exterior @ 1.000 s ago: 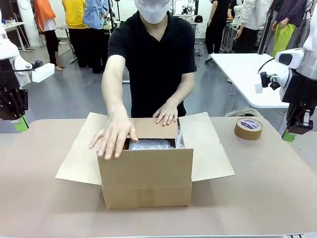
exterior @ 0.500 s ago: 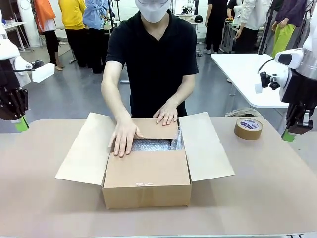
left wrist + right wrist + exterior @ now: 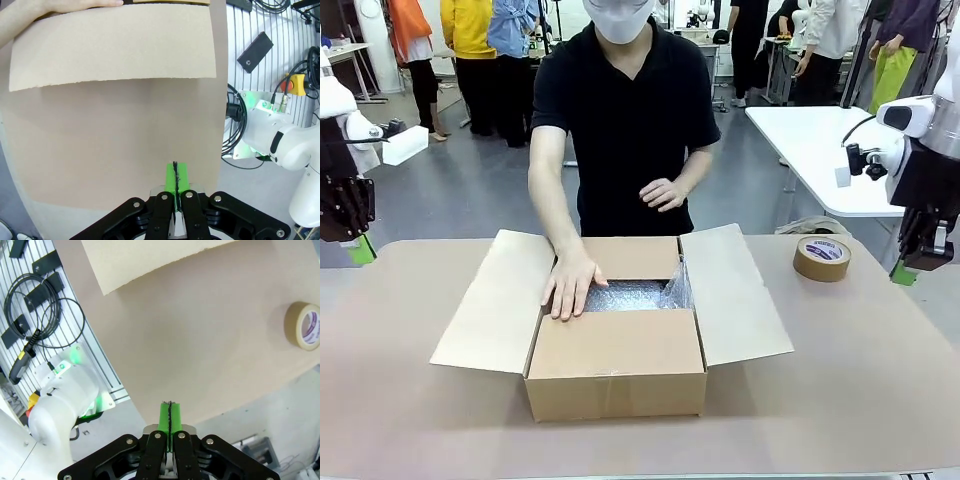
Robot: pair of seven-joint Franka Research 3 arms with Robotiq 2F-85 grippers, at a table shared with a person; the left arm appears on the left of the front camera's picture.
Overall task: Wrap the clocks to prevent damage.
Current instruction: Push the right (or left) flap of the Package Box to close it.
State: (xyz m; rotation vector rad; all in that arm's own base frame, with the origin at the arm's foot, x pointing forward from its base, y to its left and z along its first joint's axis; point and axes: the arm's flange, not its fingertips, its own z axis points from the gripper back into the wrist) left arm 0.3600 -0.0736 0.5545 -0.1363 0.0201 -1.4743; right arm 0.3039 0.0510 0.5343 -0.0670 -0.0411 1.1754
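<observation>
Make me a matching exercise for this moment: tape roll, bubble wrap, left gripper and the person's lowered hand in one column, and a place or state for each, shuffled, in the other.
Column one
1. tape roll
2. bubble wrap
3. left gripper
4. person's lowered hand

Column two
A. inside the open cardboard box
B. shut on nothing, over the left side of the table
C. lying flat on the table, to the right of the box
D. resting at the edge of the box's opening

Pairs: 1-C, 2-A, 3-B, 4-D
</observation>
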